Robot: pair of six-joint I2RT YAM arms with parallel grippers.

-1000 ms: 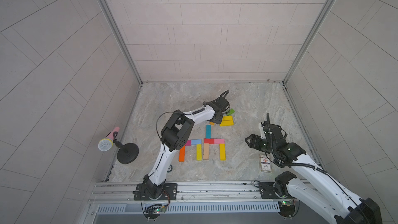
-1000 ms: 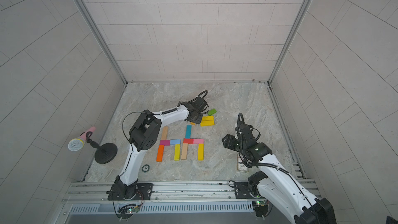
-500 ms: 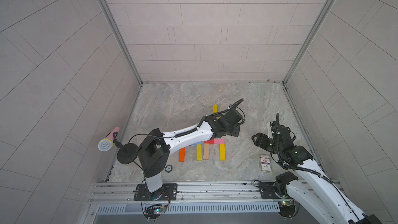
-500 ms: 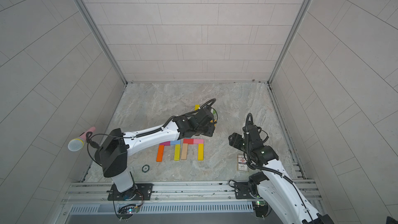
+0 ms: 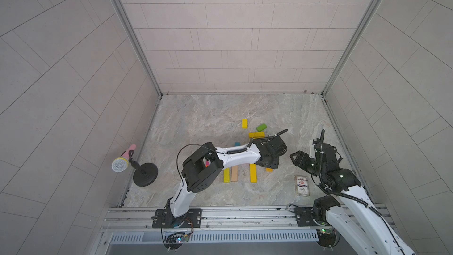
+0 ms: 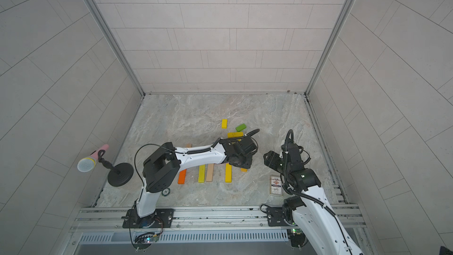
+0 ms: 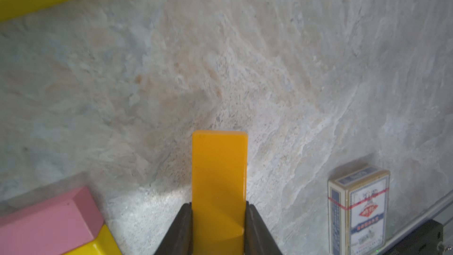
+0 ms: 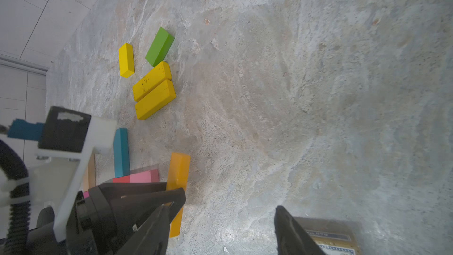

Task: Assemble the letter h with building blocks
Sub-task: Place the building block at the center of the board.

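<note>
The left pincer [image 7: 219,208] is clenched on an orange block [image 7: 219,168]. The block pokes straight out past its tips, close to the table [image 7: 269,69], near the pink block [image 7: 49,213]. The right pincer [image 5: 296,160] hangs close by, spread apart, holding nothing.

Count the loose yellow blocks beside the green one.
3. The short yellow block lies apart. Two long ones lie touching: the scuffed yellow block nearest the green block, the clean yellow block beyond it. The left arm may hide others.
</note>
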